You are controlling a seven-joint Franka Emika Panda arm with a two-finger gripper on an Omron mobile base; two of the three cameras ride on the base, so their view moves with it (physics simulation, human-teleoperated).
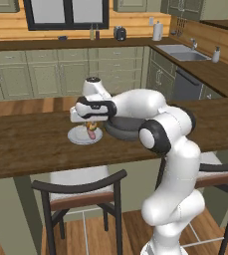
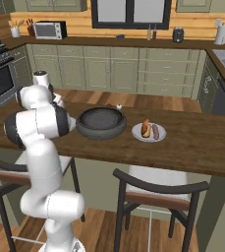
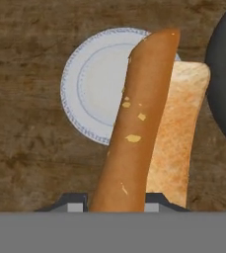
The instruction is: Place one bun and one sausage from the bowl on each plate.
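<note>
Left base view: the gripper (image 1: pixel 90 124) is found left of centre, above a plate (image 1: pixel 76 137) on the wooden counter (image 1: pixel 31 139). A bun (image 1: pixel 91 133) is seen hanging beneath it, just above the plate. The bowl (image 1: pixel 123 130) is set just right of that plate, partly hidden by the arm.

Right base view: the bowl (image 2: pixel 101 122) is placed at centre. A second plate (image 2: pixel 149 134), right of it, is already furnished with a bun (image 2: pixel 145 128) and a sausage (image 2: pixel 155 131).

Hand view: the bun (image 3: pixel 136 128) is held at its lower end, the jaws pressed together on it at bottom centre. The plate (image 3: pixel 92 84) lies upper left, the held bun (image 3: pixel 179 128) hanging over its right side. The bowl rim (image 3: pixel 223 74) is cut by the right edge.

Handling, judged: the sausage is taken to be light, smooth and somewhat slippery; a mid-length hold would likely swing less than an end hold. The bun is presumed soft, best pinched gently across its narrow width.
</note>
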